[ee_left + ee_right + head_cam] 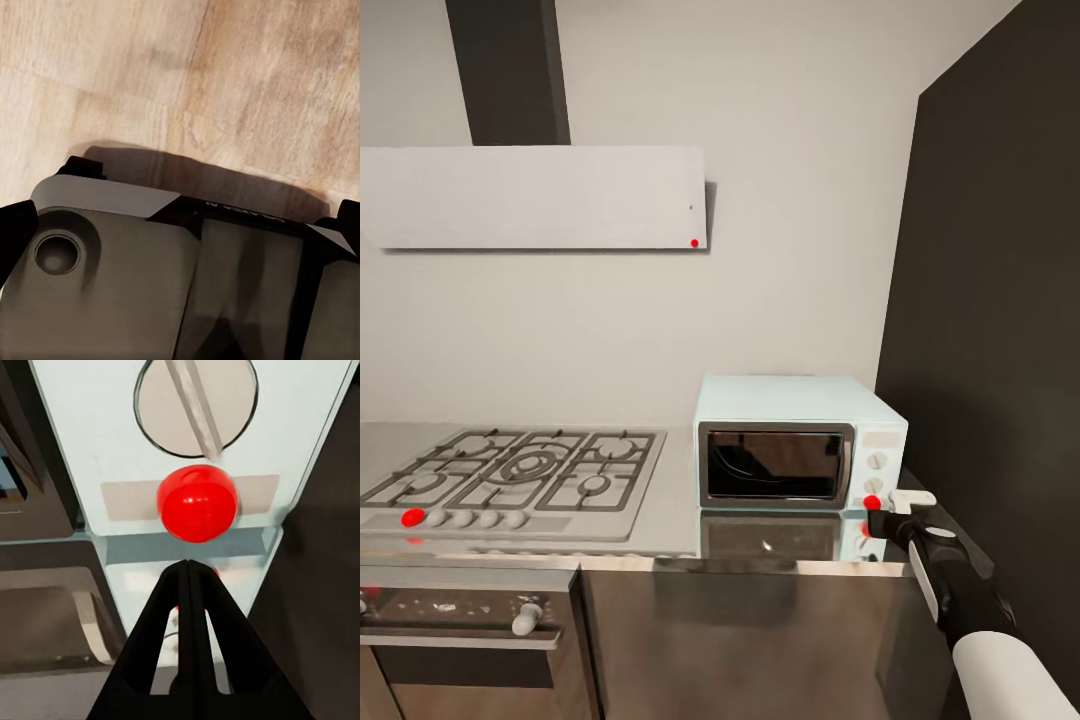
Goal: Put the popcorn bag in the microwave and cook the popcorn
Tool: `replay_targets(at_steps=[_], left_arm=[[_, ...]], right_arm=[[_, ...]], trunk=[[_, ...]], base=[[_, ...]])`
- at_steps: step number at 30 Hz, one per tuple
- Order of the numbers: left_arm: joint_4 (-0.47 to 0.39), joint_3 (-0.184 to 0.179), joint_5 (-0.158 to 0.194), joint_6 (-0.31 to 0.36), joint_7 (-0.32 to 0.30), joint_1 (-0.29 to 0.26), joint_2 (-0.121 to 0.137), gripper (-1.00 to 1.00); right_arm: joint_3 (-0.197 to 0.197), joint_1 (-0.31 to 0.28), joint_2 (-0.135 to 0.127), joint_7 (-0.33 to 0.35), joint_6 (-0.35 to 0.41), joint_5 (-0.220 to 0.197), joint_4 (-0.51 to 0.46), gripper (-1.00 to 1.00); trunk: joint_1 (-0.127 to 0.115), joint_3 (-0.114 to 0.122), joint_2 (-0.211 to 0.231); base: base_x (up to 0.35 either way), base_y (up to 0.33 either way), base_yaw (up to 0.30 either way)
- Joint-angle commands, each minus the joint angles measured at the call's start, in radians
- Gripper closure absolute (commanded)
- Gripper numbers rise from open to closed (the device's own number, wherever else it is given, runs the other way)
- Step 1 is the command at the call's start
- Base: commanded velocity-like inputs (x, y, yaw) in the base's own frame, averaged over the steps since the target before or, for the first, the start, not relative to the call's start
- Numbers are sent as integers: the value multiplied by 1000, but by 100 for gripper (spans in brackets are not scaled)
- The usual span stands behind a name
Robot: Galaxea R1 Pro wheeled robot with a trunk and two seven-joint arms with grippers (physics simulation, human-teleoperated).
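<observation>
Head view: a small pale mint-blue microwave (800, 442) with a dark glass door stands at the right end of the long grey, shiny steel countertop (670, 505), pushed back against the white wall and beside a tall dark panel. Its door is shut, and the glass is too dark to tell whether the popcorn bag sits inside; no bag lies on the countertop. To the microwave's left, a gas hob with grey grates (515, 470) is set into the slab, under a flat white extractor hood (535, 197). The black right gripper (882, 516) reaches over the front right edge of the countertop, its tip at the round red button (872, 503) low on the microwave's control panel, apparently to start the heating.

Left wrist view: the camera looks down on a pale wooden floor (225, 82) and the robot's grey-brown base (112, 285). The left arm seems parked low, out of the way; whether its fingers are parted or closed cannot be told.

Right wrist view: the right gripper's two black fingers (161, 622) are pressed together into a single point, well suited to prodding, aimed just below the glossy red button, under a round pale knob (195, 401).
</observation>
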Motion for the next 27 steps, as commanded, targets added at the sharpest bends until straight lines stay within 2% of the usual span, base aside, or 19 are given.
replay_targets(at_steps=[1, 11, 24, 27], left_arm=[[1, -9, 9, -3, 0, -1, 0, -100], [1, -8, 9, -3, 0, -1, 1, -100], [1, -7, 10, -3, 0, -1, 6, -100], [1, -8, 9, -3, 0, -1, 6, -100]], right_arm=[[-4, -1, 1, 9, 4, 11, -2, 100], [-4, -1, 1, 8, 3, 12, -2, 100], [-4, -1, 1, 3, 2, 10, 0, 100], [-4, -1, -3, 3, -46, 10, 52, 100]], trunk=[[0, -1, -1], [0, -1, -1], [0, -1, -1], [0, -1, -1]], base=[[0, 0, 0], [7, 0, 0], [101, 0, 0], [106, 0, 0]])
